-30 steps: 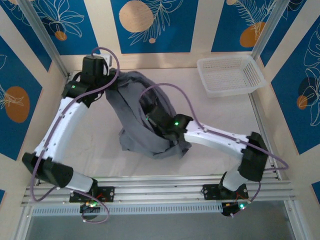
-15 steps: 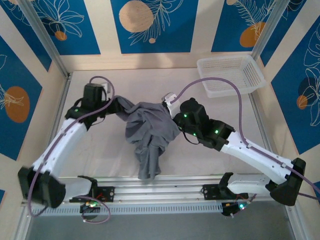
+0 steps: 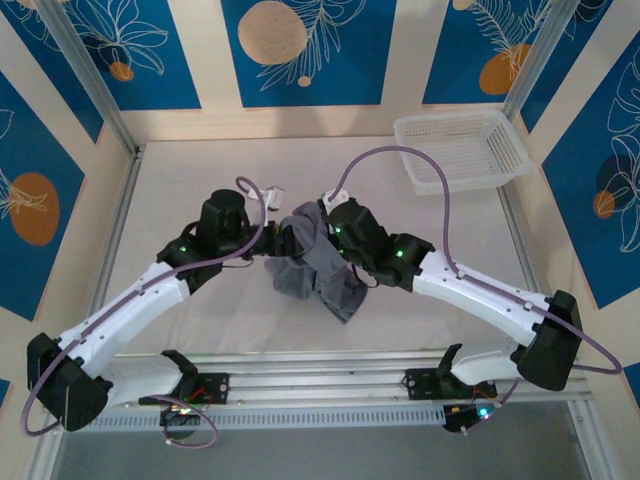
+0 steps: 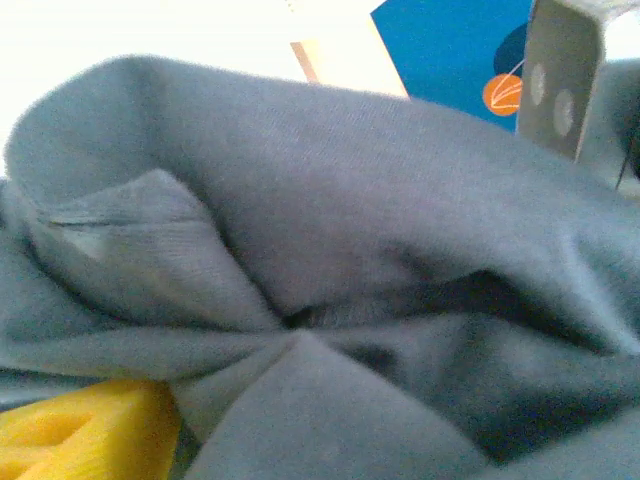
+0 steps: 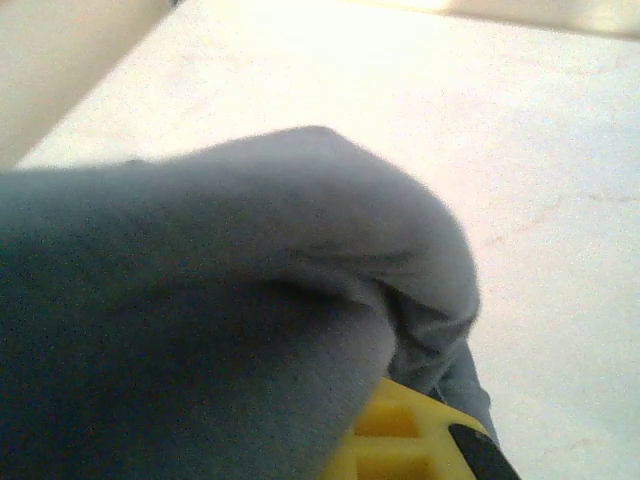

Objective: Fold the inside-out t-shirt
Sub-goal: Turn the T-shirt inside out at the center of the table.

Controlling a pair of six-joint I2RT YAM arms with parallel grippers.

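Right hand (image 3: 326,222), clamped on the t-shirt (image 3: 322,272), has swung in beside left hand (image 3: 278,238), whose grip is unclear; cloth now trails toward 5 o'clock.

"What's on my overhead feed apart from the job?"

"I've got a white mesh basket (image 3: 470,182) sitting upright in the far right corner of the table (image 3: 190,170). The table top is pale and cream-coloured."

"And around it?"

"I see blue wall panels (image 3: 300,50) with orange discs and white leaf outlines, and cream strips between them. Two metal posts (image 3: 80,70) slant up at the back corners. Grooved metal rails (image 3: 320,375) run along the near edge."

"Anything on my wrist feeds?"

"On the right one I see bright bare table (image 5: 560,150). On the left there's a corner of a blue panel (image 4: 450,50)."
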